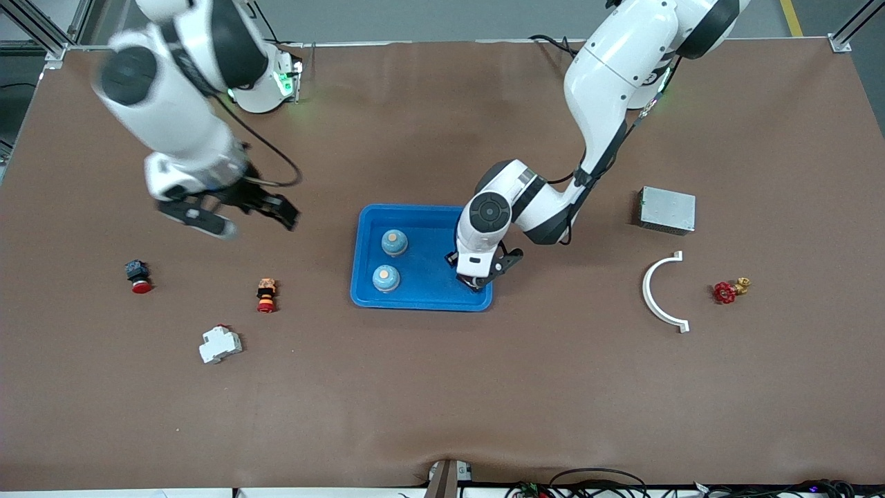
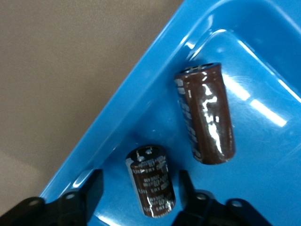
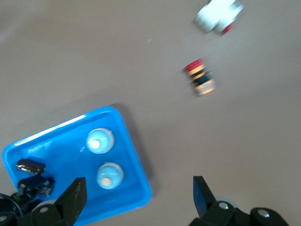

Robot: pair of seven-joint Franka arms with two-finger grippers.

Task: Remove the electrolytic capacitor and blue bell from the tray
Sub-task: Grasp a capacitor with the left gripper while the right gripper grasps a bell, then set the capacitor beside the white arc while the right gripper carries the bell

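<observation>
Short dark-brown cylindrical capacitor [image 2: 150, 181] lying in blue plastic tray [image 1: 365, 238], corner toward left arm's end, beside longer brown capacitor [image 2: 205, 113]. Left gripper [image 2: 137, 190] down in tray, fingers straddling short one, gaps both sides, nothing gripped. Two pale-blue dome bells [image 1: 394, 242] also in tray. Right gripper [image 1: 238, 214] wide open, empty, up over brown desk [image 1: 442, 387] near tray.

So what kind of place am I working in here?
Likely a lab or workshop test bench, not a home: a brown-covered table with aluminium framing at its corners, cables along the edge, and industrial parts laid out, like a metal box and red valve.
</observation>
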